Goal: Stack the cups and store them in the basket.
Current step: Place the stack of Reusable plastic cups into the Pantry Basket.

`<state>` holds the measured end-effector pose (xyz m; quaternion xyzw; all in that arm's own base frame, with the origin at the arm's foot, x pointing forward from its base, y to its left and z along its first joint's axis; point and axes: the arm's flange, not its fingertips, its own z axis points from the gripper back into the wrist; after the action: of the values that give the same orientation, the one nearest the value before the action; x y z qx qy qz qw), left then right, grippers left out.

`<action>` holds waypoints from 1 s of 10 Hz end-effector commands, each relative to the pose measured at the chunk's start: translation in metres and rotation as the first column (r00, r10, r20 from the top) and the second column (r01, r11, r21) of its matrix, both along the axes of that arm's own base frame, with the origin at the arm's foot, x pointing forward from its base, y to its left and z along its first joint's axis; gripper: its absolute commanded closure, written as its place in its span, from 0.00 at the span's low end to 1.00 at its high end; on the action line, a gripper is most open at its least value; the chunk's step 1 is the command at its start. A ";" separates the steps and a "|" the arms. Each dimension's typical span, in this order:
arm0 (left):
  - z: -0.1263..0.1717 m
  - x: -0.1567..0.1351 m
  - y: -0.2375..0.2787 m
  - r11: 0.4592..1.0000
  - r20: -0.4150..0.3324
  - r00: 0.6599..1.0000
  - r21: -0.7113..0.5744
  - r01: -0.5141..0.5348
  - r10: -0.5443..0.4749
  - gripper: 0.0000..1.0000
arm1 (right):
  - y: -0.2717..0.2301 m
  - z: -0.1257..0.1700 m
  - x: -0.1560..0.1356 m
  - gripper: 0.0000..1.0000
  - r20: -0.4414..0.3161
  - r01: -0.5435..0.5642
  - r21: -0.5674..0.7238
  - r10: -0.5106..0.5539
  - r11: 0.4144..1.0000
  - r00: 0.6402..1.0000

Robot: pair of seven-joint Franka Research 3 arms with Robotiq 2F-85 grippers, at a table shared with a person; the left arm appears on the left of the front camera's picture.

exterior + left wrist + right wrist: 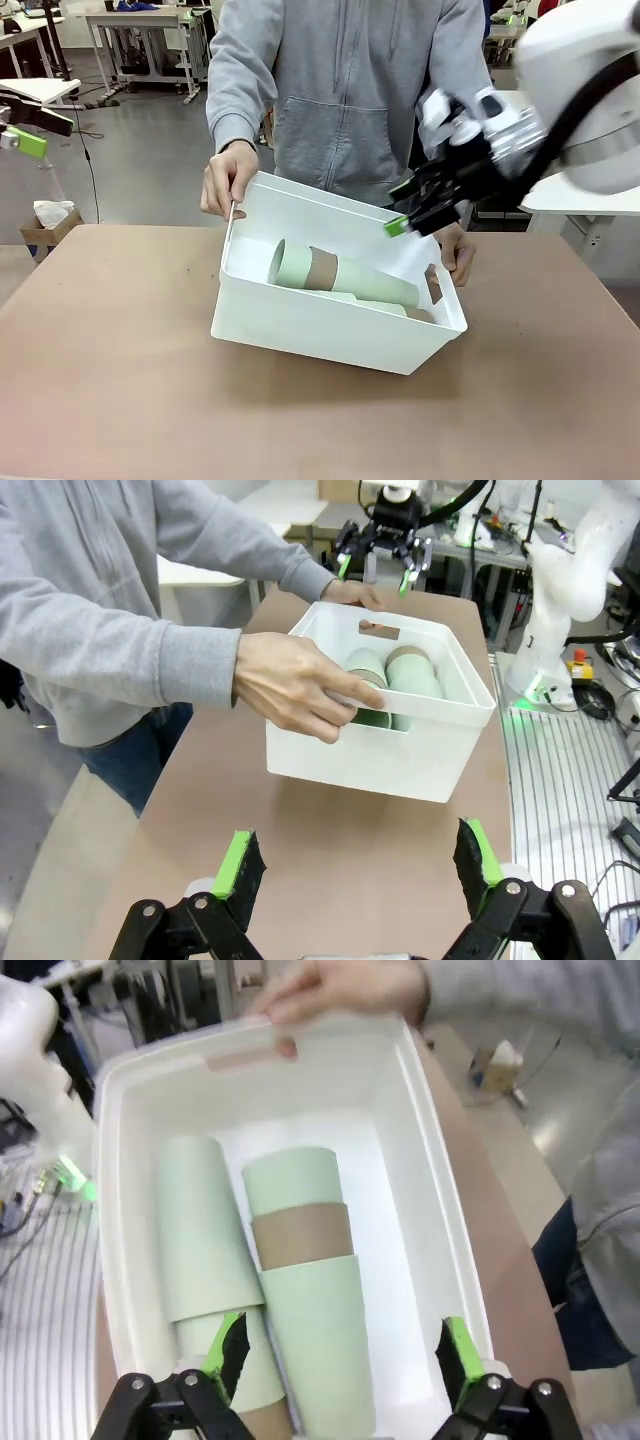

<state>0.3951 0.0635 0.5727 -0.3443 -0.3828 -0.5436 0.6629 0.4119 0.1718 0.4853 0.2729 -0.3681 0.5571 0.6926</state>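
Note:
The white basket (320, 335) is tilted up off the tan table, a person's hands (229, 178) gripping both of its short ends. Inside lie two nested stacks of cups (345, 275) on their sides, mint green with tan-brown ones between. In the right wrist view one stack (305, 1260) runs mint, tan, mint, and the other (203, 1245) lies beside it. My right gripper (405, 208) hovers open just above the basket's far right end, its fingers (228, 1345) above and clear of the stacks. My left gripper (358, 865) stands open and empty, well back from the basket (370, 760).
The person stands at the far edge of the table, one hand (300, 685) hooked through a slot handle. Bare tabletop (120, 380) lies all around the basket. A cardboard box (48, 222) sits on the floor at far left.

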 end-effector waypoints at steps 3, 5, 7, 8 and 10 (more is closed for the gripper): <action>0.003 -0.001 0.000 1.000 -0.010 1.000 -0.019 -0.003 0.003 0.00 | -0.111 0.063 -0.024 0.00 -0.069 0.028 0.210 -0.014 0.977 0.998; 0.003 -0.001 0.000 1.000 -0.010 1.000 -0.019 -0.003 0.003 0.00 | -0.169 0.074 -0.026 0.00 -0.110 0.044 0.233 -0.019 0.972 0.994; 0.003 -0.001 0.000 1.000 -0.010 1.000 -0.019 -0.003 0.003 0.00 | -0.209 0.067 -0.027 0.00 -0.108 0.082 0.231 -0.058 0.969 0.992; 0.003 -0.001 0.000 1.000 -0.010 1.000 -0.019 -0.003 0.003 0.00 | -0.224 0.061 -0.026 0.00 -0.106 0.084 0.243 -0.059 0.966 0.993; 0.003 -0.001 0.000 1.000 -0.010 1.000 -0.019 -0.003 0.003 0.00 | -0.220 0.062 -0.033 0.00 -0.111 0.104 0.253 -0.079 0.962 0.991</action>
<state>0.3957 0.0638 0.5721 -0.3452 -0.3821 -0.5432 0.6631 0.3824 -0.0594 0.5398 0.3702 -0.4180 0.4559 0.6931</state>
